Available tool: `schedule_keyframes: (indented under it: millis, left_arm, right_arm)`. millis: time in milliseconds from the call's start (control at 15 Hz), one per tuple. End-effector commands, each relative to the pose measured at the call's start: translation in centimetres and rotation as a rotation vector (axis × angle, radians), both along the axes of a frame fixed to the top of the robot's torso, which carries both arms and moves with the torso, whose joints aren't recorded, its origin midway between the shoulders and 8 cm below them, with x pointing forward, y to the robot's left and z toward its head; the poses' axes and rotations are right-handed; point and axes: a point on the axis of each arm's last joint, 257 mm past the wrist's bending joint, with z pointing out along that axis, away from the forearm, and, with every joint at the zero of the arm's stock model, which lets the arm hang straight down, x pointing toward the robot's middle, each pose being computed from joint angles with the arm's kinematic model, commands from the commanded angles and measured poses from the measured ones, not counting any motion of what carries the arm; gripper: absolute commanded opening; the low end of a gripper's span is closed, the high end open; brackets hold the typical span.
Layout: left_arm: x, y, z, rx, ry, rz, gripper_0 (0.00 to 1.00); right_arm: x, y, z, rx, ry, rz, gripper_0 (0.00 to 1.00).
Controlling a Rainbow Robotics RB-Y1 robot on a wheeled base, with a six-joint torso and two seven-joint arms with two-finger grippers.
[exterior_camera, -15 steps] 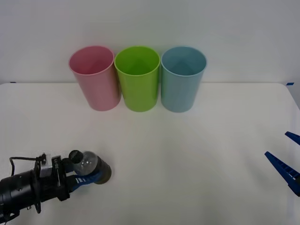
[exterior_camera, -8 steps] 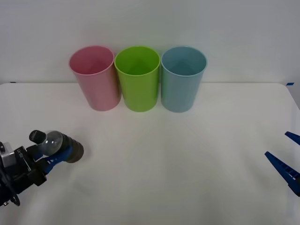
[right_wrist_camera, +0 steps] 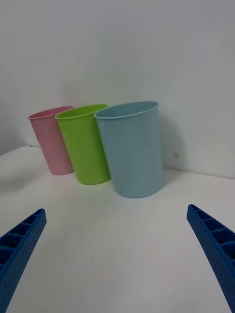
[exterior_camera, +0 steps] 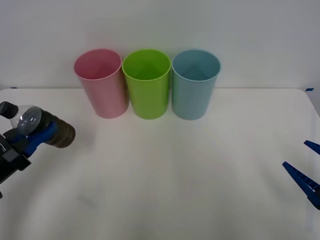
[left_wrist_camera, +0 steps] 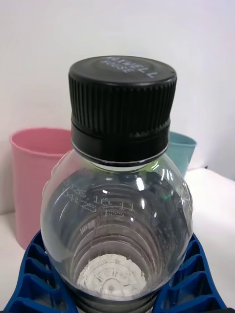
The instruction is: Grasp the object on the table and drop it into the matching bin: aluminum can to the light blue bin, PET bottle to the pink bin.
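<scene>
Three cups in a row at the far side of the table (exterior_camera: 165,170): pink bin (exterior_camera: 100,82) on the left, lime-green cup (exterior_camera: 146,82) in the middle, light blue bin (exterior_camera: 194,82) on the right, rims nearly touching, mouths open upward to take a drop.

Left gripper (exterior_camera: 31,136) at the left edge, raised off the tabletop, blue fingers (left_wrist_camera: 34,274) clamped around the upper body of the bottle (exterior_camera: 42,127). Held tilted, black cap (exterior_camera: 8,109) toward the robot, base toward the cups; gripped below the shoulder so cap and shoulder stay free. Pink bin ahead and to the right of the bottle, well apart. Judged as mid-carry: not yet lifted high enough to clear a rim, not yet over any cup.

Right gripper (exterior_camera: 305,172) raised at the right edge, fingers (right_wrist_camera: 215,247) spread wide, holding nothing, parked out of the way.
</scene>
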Motion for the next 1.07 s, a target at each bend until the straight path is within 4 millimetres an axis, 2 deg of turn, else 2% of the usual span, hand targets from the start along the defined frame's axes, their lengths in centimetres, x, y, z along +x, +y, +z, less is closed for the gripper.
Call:
schedule_keyframes:
  millis: [67, 200, 467, 667, 1067]
  left_arm:
    - [1.3, 0.1, 3.7, -0.073, -0.018, 0.036, 0.00]
    - [2.1, 0.4, 6.0, -0.111, -0.041, 0.064, 0.00]
    - [5.6, 1.2, 10.3, -0.123, -0.121, 0.151, 0.00]
    - [8.1, 0.6, 13.2, -0.126, -0.154, 0.183, 0.00]
    - [12.1, -2.9, 15.1, -0.048, -0.141, 0.197, 0.00]
  right_arm:
    - [0.0, 0.0, 0.0, 0.000, 0.000, 0.000, 1.00]
    - [0.0, 0.0, 0.0, 0.000, 0.000, 0.000, 1.00]
    - [0.0, 0.0, 0.0, 0.000, 0.000, 0.000, 1.00]
    - [0.0, 0.0, 0.0, 0.000, 0.000, 0.000, 1.00]
    - [0.0, 0.0, 0.0, 0.000, 0.000, 0.000, 1.00]
